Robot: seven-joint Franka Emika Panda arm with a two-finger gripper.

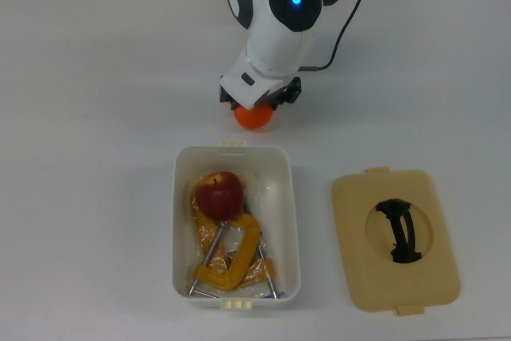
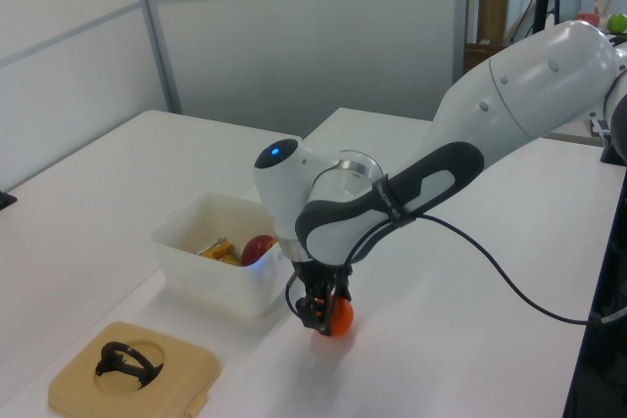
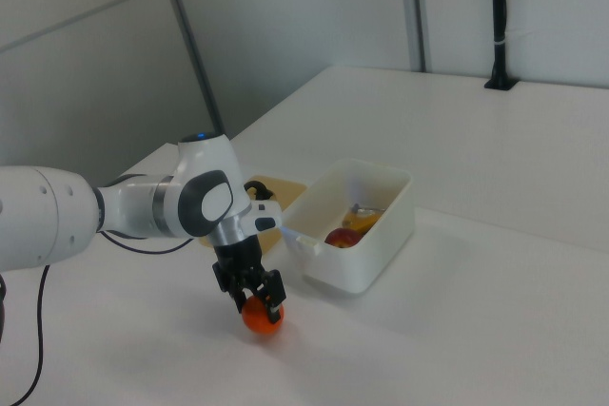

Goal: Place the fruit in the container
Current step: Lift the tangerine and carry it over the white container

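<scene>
The gripper (image 2: 324,313) straddles the orange (image 1: 254,118) resting on the white table (image 1: 96,101) just outside the white tub (image 1: 291,197), fingers bracketing it for lifting, firm closure unconfirmed, while the apple (image 1: 219,194) already sits inside atop the yellow clamps (image 1: 231,257).

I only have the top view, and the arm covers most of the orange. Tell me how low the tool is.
Observer: In the right view the tool is down around the sides of the orange.
Operator: Report whether the orange is off the table.
Observer: It is not. In the right view it sits on the table, with its shadow directly beneath it.
Operator: Give me the apple's height in the container.
Observer: In the left view the apple appears to sit below the rim of the container.
</scene>
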